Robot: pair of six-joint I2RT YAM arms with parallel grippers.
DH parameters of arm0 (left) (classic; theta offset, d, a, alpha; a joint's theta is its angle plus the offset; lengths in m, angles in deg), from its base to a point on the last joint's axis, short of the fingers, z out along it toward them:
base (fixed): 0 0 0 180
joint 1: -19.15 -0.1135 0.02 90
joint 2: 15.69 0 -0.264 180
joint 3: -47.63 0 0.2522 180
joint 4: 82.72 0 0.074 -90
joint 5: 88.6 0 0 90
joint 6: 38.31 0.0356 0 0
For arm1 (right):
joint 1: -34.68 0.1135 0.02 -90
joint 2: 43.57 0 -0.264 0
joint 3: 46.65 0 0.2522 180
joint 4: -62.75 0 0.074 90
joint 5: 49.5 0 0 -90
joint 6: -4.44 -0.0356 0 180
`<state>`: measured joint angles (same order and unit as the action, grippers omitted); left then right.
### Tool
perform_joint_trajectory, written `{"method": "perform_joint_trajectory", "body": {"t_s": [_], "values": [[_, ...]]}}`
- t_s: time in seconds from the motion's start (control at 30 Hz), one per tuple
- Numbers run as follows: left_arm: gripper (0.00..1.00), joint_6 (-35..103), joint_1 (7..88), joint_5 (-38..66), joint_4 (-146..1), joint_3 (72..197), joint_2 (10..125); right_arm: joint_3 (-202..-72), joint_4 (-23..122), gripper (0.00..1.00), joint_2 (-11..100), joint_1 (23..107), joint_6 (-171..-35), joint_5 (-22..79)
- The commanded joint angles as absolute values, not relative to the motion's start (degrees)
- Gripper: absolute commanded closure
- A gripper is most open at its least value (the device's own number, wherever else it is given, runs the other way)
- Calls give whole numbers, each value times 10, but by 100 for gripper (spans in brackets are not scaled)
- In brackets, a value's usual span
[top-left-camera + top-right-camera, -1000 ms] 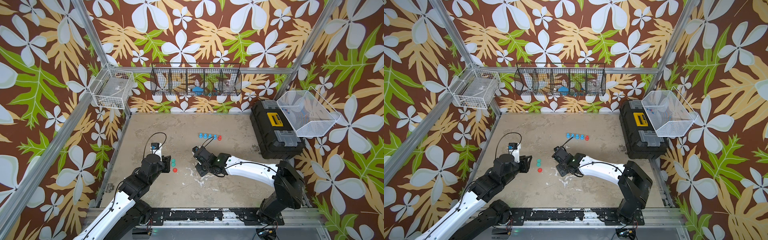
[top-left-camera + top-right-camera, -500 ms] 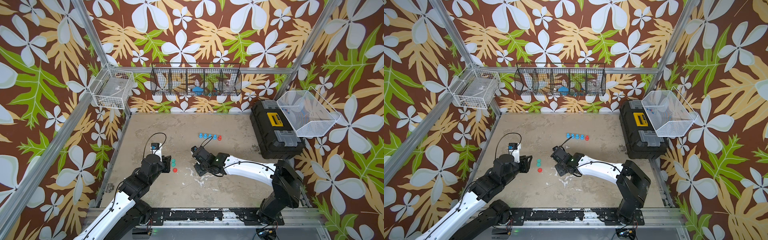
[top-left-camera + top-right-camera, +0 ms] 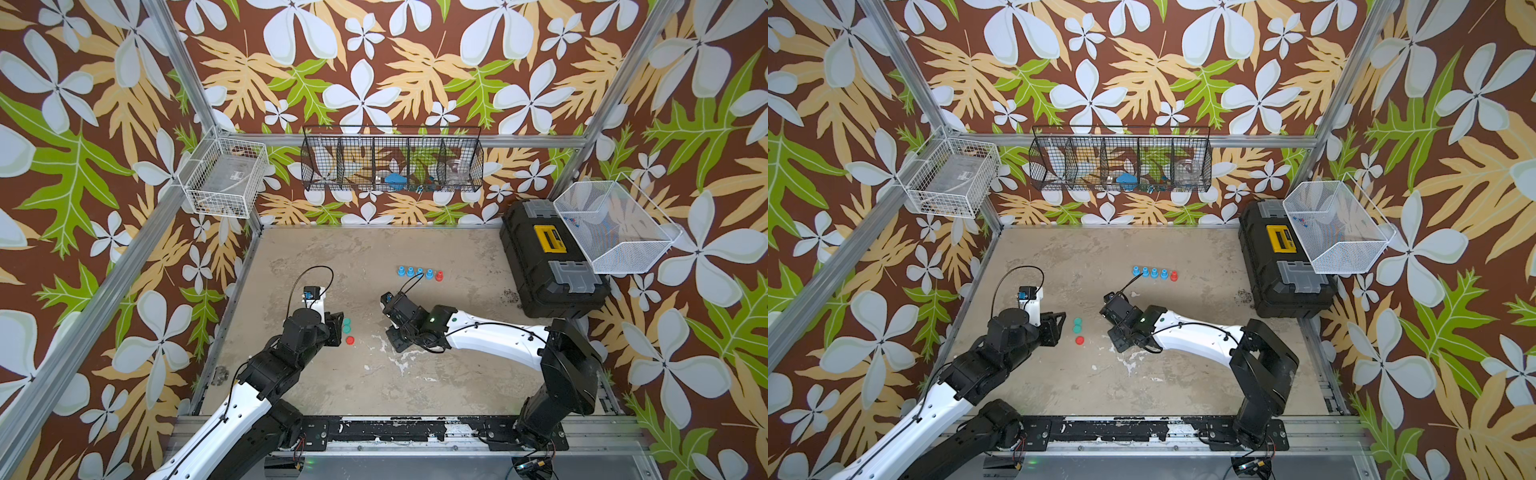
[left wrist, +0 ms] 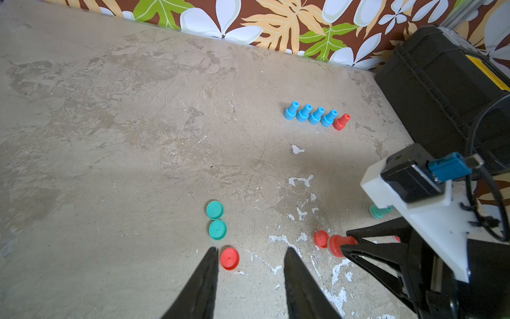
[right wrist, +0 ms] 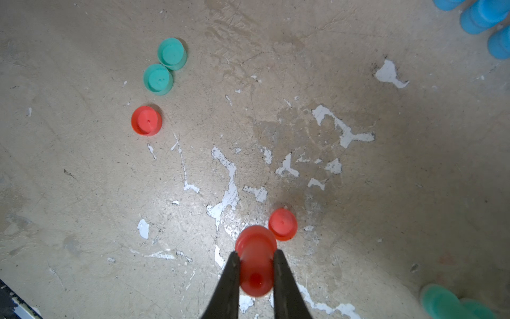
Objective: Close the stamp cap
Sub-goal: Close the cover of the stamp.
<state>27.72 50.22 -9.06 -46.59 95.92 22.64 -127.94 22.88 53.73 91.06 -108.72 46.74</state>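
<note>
My right gripper (image 5: 256,252) is shut on a red stamp (image 5: 255,262), gripping its narrow handle with the wide base pointing away from the wrist, low over the table. A loose red cap (image 5: 283,224) lies on the table right beside that base; the left wrist view shows the red stamp (image 4: 336,244) and this cap (image 4: 321,239) side by side. My left gripper (image 4: 251,250) is open and holds nothing. A second red cap (image 4: 229,258) lies close to one of its fingers. In both top views the grippers (image 3: 337,328) (image 3: 1119,338) face each other at mid table.
Two teal caps (image 4: 217,229) (image 4: 214,210) lie beyond the second red cap. A row of blue stamps (image 3: 413,272) ending in a red one (image 3: 439,276) stands farther back. A teal stamp (image 4: 379,212) stands behind my right gripper. A black toolbox (image 3: 548,266) sits at the right.
My right gripper has crept slightly to the left with the red stamp in it. The left arm has not moved.
</note>
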Motion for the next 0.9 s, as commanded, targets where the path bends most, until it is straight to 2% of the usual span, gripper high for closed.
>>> {"method": "perform_joint_trajectory", "body": {"t_s": [0.0,0.87], "values": [[58,276,501,-89,-480,959,228,-1285,231,83,535,911,-1088,478],[56,274,501,-82,-480,960,242,-1260,243,83,532,889,-1079,502]]}}
